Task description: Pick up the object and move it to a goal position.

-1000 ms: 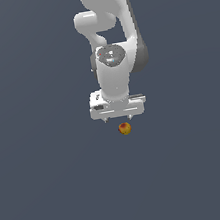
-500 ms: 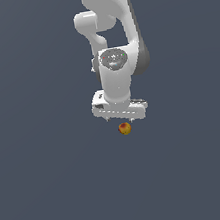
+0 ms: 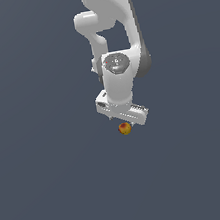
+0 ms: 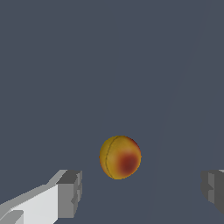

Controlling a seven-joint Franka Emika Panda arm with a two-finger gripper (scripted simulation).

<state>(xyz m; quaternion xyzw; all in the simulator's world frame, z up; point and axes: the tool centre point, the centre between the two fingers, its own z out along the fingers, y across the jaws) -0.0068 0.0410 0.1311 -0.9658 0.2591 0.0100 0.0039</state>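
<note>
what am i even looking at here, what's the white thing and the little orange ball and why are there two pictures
The white thing is a simulated robot arm. One picture comes from a camera off to the side, the other from a camera on the arm's wrist, looking down past its gripper. The grey blocks at the edges are its fingers, spread wide apart. The small yellow-orange ball with a red patch sits on a plain dark grey surface, between the fingers. Nothing is held yet; the fingers do not touch it.

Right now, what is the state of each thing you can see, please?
Ball: lying free on the grey floor, between the two fingers, not touched.
Gripper: open, jaws wide apart, holding nothing.
Arm: directly above the ball, gripper pointing down.
</note>
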